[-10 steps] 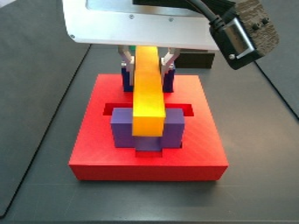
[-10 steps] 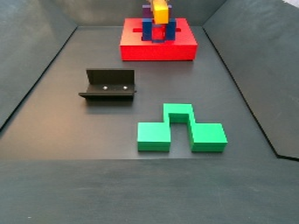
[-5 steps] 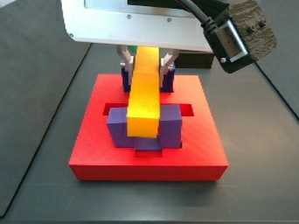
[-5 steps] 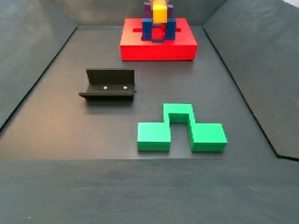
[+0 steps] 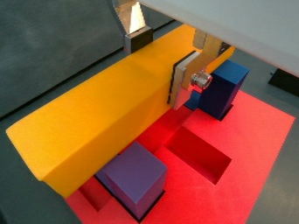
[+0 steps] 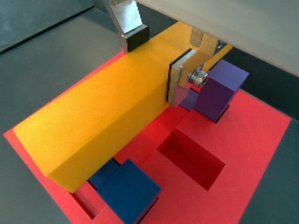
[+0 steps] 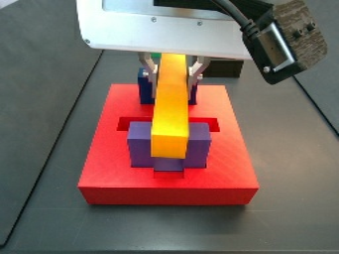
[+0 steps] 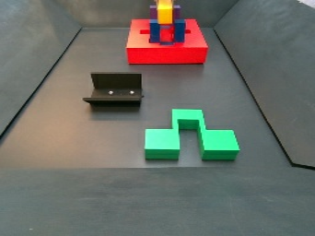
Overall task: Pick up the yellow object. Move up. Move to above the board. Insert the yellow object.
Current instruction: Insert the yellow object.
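While your two-finger gripper hangs over the flat red square board, you can see the long yellow-orange rectangular bar pinched between its flat silver fingers near its middle, with the rest of the bar running out well beyond the jaws. In both wrist views the plates press on opposite long faces of the bar, so the gripper is clamped on it.

Look at a side view and you find the bar held lengthwise above the middle of the board, its near end above the gap of the purple square post and its far end beyond the gripper above the blue post. The bar does not touch the slot floor.

Your arm comes down from above, the white wrist housing level over the far half of the board.

Elsewhere, the dark L-shaped fixture and the green notched block sit on the dark floor, well apart from the board.
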